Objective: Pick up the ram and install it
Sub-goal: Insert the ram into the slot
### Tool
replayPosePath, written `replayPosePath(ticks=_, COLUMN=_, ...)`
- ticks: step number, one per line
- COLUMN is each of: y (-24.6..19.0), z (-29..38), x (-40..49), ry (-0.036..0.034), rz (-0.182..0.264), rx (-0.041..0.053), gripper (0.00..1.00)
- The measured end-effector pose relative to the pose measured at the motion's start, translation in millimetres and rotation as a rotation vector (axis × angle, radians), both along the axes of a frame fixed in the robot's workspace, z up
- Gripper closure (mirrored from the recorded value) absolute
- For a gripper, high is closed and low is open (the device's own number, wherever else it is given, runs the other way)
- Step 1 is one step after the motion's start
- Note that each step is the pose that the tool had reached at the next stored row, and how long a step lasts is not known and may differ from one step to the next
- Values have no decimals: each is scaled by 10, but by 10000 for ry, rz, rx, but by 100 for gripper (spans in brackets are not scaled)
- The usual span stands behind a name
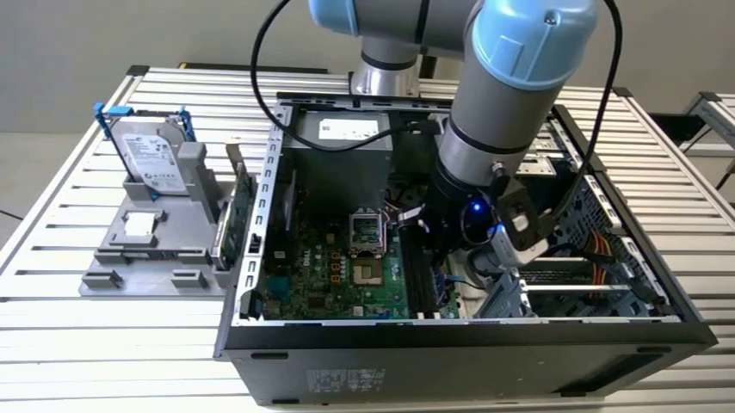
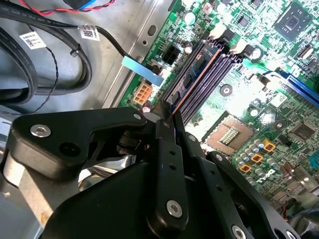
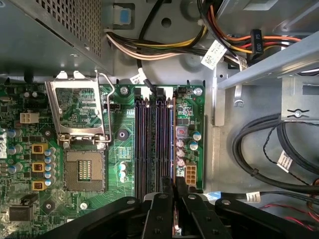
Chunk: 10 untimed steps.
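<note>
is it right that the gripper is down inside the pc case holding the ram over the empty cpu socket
Not quite. The gripper is inside the case holding the ram, but over the memory slots beside the cpu socket, not over the socket; the first wrist view shows this.

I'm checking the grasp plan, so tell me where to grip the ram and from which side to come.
Pinch the ram across its two flat faces at the long upper edge, coming straight down through the open side of the case. It stands on edge along the memory slots, so only that thin edge is free. The gripper is shut on it this way.
</note>
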<state>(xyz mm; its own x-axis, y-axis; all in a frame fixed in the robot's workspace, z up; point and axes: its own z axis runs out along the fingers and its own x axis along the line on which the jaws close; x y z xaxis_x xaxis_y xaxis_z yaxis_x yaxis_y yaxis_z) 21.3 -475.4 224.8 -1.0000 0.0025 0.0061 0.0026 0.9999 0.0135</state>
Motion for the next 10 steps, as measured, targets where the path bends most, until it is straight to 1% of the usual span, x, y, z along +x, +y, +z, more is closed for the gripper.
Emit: replayPosePath(ticks=10, y=-8, z=-23, x=-4, ry=10, rz=3, rx=-3, gripper=100)
